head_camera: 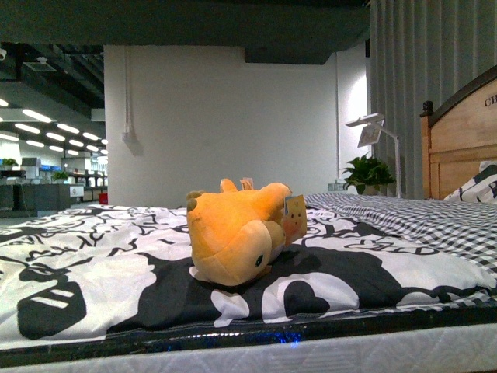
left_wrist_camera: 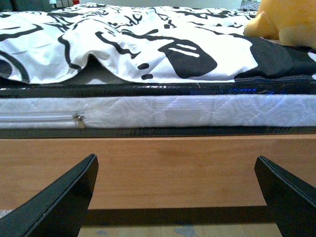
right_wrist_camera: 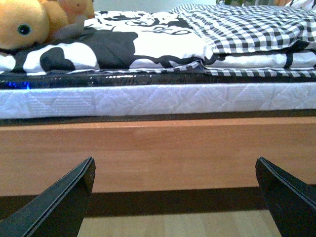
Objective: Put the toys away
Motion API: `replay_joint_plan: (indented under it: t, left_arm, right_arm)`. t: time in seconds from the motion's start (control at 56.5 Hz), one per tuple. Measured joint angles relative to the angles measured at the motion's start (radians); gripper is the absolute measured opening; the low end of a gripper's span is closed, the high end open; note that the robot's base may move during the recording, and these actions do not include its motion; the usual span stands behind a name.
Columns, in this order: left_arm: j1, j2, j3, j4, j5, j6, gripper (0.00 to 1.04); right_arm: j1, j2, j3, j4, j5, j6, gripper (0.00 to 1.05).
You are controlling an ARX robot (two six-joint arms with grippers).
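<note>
**Yellow plush toy lying on quilt, jaws of both arms spread wide**

The plush toy is seen lying on its side on the black-and-white quilt, close to the near edge of the bed and about midway across it. A paper tag is attached at its right. A checked blanket is spread further right, towards the wooden headboard. The left gripper and the right gripper are held low, facing the wooden bed frame beneath the white mattress. The jaws of each are parted widely and nothing is gripped. The toy is touched by neither.
</note>
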Motion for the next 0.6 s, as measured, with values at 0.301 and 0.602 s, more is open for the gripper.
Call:
replay_joint_plan:
  t: [0.301,0.602]
  left_arm:
    - [0.000,0.000,0.000,0.000,0.002,0.000,0.98]
    - [0.000,0.000,0.000,0.000,0.003,0.000,0.98]
  right_arm:
    - [0.000,0.000,0.000,0.000,0.000,0.000,0.98]
    - [0.000,0.000,0.000,0.000,0.004,0.000,0.98]
